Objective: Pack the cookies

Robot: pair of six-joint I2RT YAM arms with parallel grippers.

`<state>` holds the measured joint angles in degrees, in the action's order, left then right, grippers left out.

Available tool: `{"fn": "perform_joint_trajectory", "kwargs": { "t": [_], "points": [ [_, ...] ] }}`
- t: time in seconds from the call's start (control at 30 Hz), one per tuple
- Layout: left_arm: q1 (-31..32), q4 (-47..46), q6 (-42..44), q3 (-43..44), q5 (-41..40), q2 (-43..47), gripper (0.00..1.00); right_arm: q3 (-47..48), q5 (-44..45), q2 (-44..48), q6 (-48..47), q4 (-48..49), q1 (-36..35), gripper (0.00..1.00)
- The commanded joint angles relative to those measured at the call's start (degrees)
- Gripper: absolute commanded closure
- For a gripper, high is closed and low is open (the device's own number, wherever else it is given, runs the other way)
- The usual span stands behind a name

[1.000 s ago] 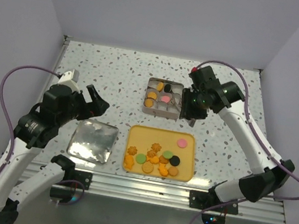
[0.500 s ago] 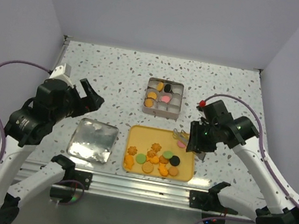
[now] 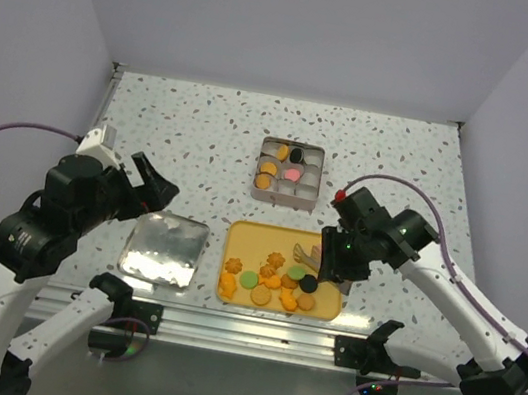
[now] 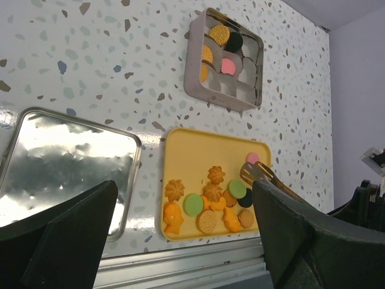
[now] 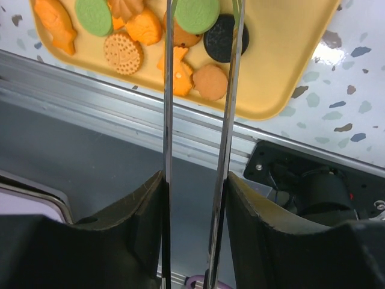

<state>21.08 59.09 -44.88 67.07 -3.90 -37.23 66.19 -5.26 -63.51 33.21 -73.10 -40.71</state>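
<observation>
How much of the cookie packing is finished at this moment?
Done: a few packed cookies sit in the grey compartment box. In hand: the right gripper holds metal tongs over the yellow tray. Remaining: many loose cookies there; the silver lid is off.

The top camera looks steeply down from the near edge over the whole tabletop (image 3: pixel 206 117). The left wrist views from height, the right wrist close. All share the yellow tray (image 3: pixel 256 242).

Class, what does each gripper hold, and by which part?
Right gripper: tongs, fingers pressing both arms partway along. Left gripper: nothing, open.
</observation>
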Motion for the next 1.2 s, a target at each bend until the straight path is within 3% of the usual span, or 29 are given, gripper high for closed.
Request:
{"fn": "perform_joint_trajectory", "kwargs": {
  "t": [0.0, 0.43, 1.17],
  "points": [
    [0.28, -0.73, 3.30, -1.32, 3.20, 0.41, 0.00, 0.25, 3.32, -1.27, 7.03, -0.90, -5.86, 0.55],
    [0.28, -0.38, 5.77, -0.97, 3.64, -1.87, 0.00, -4.93, 2.97, 0.31, 10.56, 2.52, -7.45, 0.54],
    [0.28, -4.33, 3.14, -5.81, 2.76, -1.70, 0.00, -3.09, -1.42, 1.54, 8.62, 3.23, -7.46, 0.52]
  ]
}}
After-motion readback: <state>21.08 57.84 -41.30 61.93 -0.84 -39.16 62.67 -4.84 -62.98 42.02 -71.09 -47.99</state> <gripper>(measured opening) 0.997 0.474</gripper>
